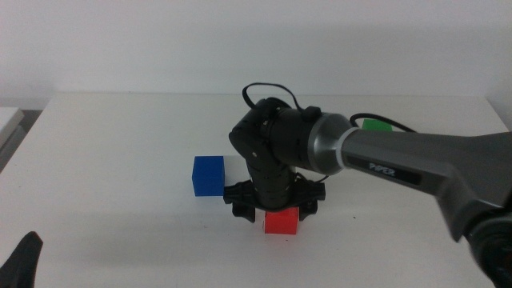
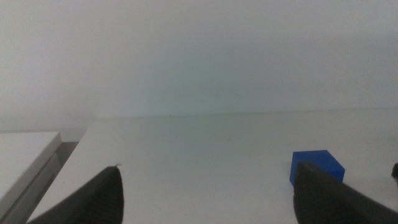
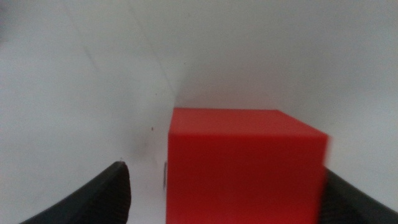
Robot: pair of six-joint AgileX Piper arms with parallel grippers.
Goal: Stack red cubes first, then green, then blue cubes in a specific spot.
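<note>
The white surface [image 1: 120, 152] carries all three cubes. The right arm [image 1: 416, 164] reaches in over its middle, and the right gripper [image 1: 282, 210] hangs directly over the red cube [image 1: 282, 221], its jaws spread wide, one on either side of the cube and clear of it on at least one side. The blue cube [image 1: 208, 175] sits just beside that gripper. The green cube [image 1: 374, 125] lies farther back, partly hidden behind the arm. The left gripper [image 2: 208, 196] waits near the surface's front corner, jaws wide apart and holding nothing.
</note>
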